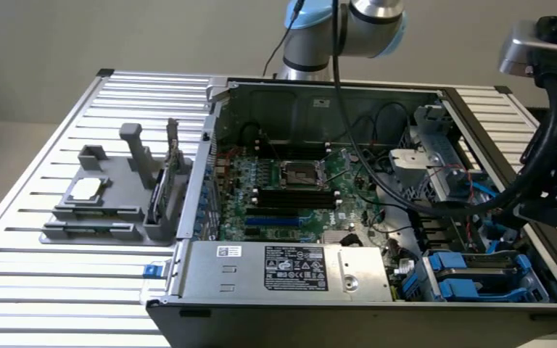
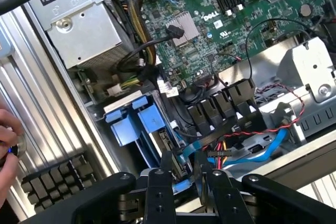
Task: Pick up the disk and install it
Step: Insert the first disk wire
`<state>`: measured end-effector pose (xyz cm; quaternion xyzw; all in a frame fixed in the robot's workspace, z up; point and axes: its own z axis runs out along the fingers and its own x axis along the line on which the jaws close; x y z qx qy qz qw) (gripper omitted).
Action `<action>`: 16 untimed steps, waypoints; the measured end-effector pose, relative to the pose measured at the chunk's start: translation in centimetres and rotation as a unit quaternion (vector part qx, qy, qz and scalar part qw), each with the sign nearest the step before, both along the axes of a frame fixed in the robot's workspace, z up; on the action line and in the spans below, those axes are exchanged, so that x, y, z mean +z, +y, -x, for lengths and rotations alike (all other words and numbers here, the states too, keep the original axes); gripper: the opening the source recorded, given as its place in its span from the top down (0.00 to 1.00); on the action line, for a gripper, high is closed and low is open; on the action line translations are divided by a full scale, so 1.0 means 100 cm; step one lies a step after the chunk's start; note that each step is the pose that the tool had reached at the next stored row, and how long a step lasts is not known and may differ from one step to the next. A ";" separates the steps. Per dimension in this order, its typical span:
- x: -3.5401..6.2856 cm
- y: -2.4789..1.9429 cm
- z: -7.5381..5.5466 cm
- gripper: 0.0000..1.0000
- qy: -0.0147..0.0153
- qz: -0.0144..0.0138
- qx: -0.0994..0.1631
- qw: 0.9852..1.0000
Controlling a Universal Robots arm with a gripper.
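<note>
Fingers (image 2: 159, 192) spread apart above open computer case (image 1: 356, 324); blue drive carriers (image 2: 153, 119) seated in corner bay.

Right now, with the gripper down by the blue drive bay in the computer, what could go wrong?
1. Red and black wires and a blue flat cable lie loose right beside the gripper; they might snag.
2. A person's hand sits close to the case; a swing could hit it.
3. The arm's black cable hangs over the motherboard and may drag.
</note>
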<state>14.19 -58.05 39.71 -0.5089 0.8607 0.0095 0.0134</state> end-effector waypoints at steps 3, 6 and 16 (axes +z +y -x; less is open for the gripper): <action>-0.0008 0.0000 0.000 0.78 0.000 0.000 -0.021 1.000; -0.0014 0.0000 0.000 0.78 0.000 0.000 -0.043 0.999; -0.0029 0.0000 0.000 0.78 0.000 -0.003 -0.125 0.992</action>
